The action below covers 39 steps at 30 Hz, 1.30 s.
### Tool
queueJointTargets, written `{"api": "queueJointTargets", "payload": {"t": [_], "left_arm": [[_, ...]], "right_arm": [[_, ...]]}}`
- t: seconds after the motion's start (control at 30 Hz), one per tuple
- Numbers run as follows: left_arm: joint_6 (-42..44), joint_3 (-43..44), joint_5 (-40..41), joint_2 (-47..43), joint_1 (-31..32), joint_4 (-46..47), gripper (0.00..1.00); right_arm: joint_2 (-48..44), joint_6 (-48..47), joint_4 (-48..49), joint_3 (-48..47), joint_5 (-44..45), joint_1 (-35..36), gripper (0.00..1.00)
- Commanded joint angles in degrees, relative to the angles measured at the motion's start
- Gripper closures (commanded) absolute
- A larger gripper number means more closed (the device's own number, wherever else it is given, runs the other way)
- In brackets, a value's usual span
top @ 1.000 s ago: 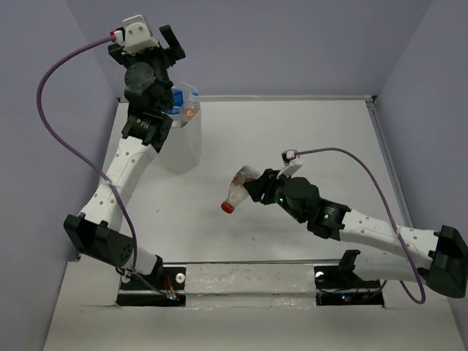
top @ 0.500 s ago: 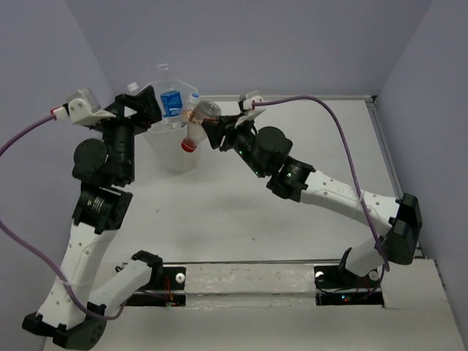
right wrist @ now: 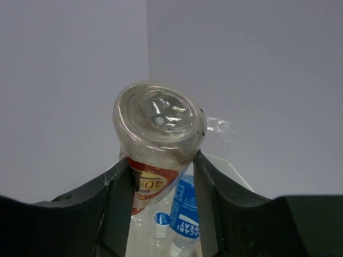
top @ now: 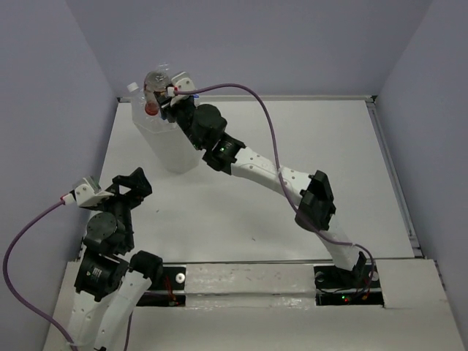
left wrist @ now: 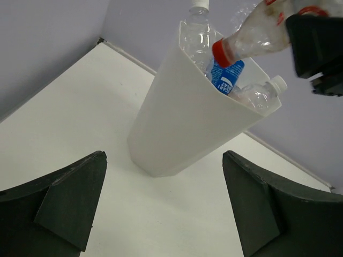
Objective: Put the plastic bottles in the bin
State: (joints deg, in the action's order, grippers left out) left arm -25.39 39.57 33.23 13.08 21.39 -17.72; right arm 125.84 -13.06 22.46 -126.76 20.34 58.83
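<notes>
Right gripper, jaws clamped on the red-capped bottle, holds it tilted cap-down just over the mouth of the bin, long axis aimed into the opening, while the left gripper, spread wide and empty, hangs well apart.

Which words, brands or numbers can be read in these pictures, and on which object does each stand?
"40": reddish label of the red-capped bottle in the right pincer; the rest is blurred.
"OCARI", "WEAT": partly hidden brand on the blue-labelled bottle in the bin.
Nothing else is readable.
</notes>
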Motion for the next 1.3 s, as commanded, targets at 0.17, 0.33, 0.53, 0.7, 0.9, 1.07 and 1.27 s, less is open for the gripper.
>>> {"api": "queueJointTargets", "payload": {"t": [0.17, 0.33, 0.53, 0.7, 0.9, 1.07, 1.27], "left_arm": [[1.0, 0.3, 0.8, -1.0, 0.0, 1.6, 0.01], [1.0, 0.2, 0.3, -1.9, -0.2, 1.8, 0.01], [0.7, -0.1, -0.8, -2.4, -0.4, 2.2, 0.01], [0.6, 0.1, -1.4, -0.7, -0.6, 2.0, 0.01], [0.7, 0.0, -1.6, 0.5, -1.0, 2.2, 0.01], [1.0, 0.3, -1.2, 0.5, -1.3, 2.5, 0.01], [1.4, 0.5, -3.4, 0.0, -1.3, 3.1, 0.01]], "right_arm": [[4.3, -3.7, -1.2, -3.2, -2.1, -0.9, 0.62], [1.5, -2.9, 0.3, 1.5, -1.3, -0.9, 0.42], [-3.0, -1.4, 0.6, 6.5, -3.3, -1.4, 0.39], [-2.5, 0.1, -2.5, 6.5, -4.2, -2.0, 0.13], [-5.6, 5.6, -6.5, 5.6, -7.4, -3.2, 0.02], [-15.3, 8.6, -7.8, 11.8, -9.8, -3.2, 0.00], [-35.6, 13.1, -2.0, 36.5, -11.7, -3.2, 0.00]]}}
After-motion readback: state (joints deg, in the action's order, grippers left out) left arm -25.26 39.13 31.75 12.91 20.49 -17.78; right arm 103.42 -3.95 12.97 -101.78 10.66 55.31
